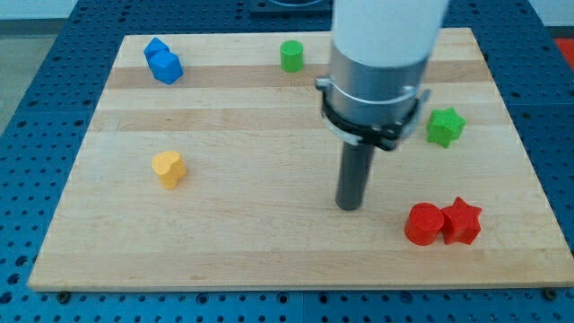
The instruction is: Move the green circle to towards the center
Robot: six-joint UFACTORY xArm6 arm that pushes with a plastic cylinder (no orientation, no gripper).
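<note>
Claw: none — just your rod.
Tip point(349, 206): far from green circle point(291, 56), which sits at 11 o'clock.
Risk: you push from below — circle slides off the board point(269, 242).

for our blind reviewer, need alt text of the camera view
My tip rests near the wooden board's middle, far from the green circle at the top edge. Around it: blue block, yellow block, green star, red cylinder touching red star.
</note>
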